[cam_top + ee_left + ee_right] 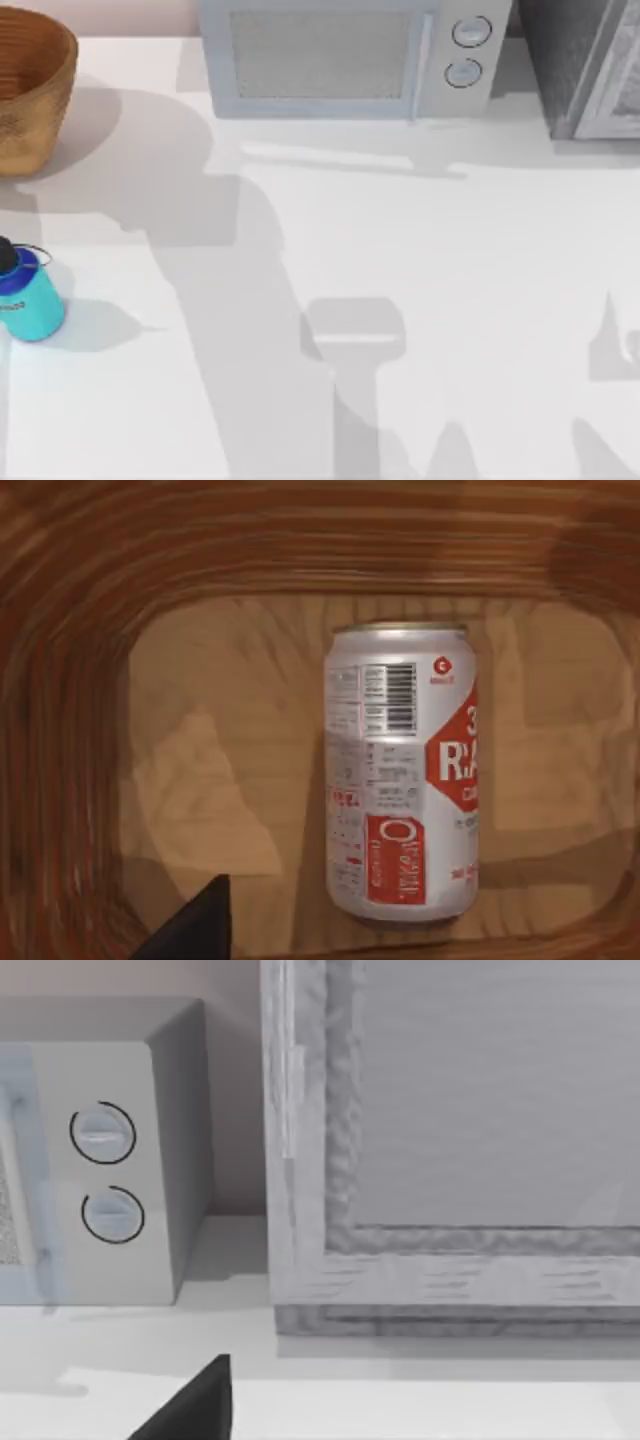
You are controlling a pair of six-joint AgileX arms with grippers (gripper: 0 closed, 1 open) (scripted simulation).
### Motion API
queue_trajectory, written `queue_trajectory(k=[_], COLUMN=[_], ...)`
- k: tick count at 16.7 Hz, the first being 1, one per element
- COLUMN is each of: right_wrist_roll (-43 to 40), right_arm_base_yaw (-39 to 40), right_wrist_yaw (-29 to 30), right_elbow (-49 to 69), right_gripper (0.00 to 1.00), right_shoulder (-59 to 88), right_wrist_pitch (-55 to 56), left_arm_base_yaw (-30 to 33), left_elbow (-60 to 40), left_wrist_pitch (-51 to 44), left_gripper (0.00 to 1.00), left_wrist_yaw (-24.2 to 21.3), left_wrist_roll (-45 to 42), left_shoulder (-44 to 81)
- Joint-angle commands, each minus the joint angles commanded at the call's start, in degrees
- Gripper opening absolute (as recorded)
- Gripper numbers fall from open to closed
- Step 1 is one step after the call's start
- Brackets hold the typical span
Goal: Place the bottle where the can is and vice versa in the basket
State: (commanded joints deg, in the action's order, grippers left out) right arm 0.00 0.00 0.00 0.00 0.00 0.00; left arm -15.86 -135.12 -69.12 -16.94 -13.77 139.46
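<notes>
The teal bottle [30, 300] with its dark blue cap stands on the table at the far left edge. The woven basket [40, 110] sits at the back left corner. In the left wrist view I look down into the basket [60, 730], where the white can [402, 770] with red markings lies on its side on the floor. A dark tip of my left gripper [195, 925] shows near the can without touching it. A dark tip of my right gripper [195, 1405] hangs over the table near the back right.
A grey microwave [340, 55] stands along the back edge, its two dials [105, 1170] close to the right wrist camera. A grey cabinet [590, 65] stands at the back right. Arm shadows fall across the white table [450, 250].
</notes>
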Motion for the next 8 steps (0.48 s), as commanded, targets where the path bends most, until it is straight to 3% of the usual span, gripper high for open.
queue_trajectory(k=[4,8], right_wrist_roll=[0.00,0.00], right_arm_base_yaw=[0.00,0.00], right_wrist_yaw=[0.00,0.00], right_elbow=[0.00,0.00], right_gripper=[1.00,1.00], right_shoulder=[0.00,0.00], right_wrist_pitch=[0.00,0.00], left_arm_base_yaw=[-0.64,-0.69], left_elbow=[-8.28,-9.05], left_wrist_pitch=[-3.79,-4.13], left_gripper=[1.00,1.00], left_wrist_yaw=[-1.43,-1.58], left_wrist_roll=[-0.51,-0.57], left_shoulder=[8.52,9.31])
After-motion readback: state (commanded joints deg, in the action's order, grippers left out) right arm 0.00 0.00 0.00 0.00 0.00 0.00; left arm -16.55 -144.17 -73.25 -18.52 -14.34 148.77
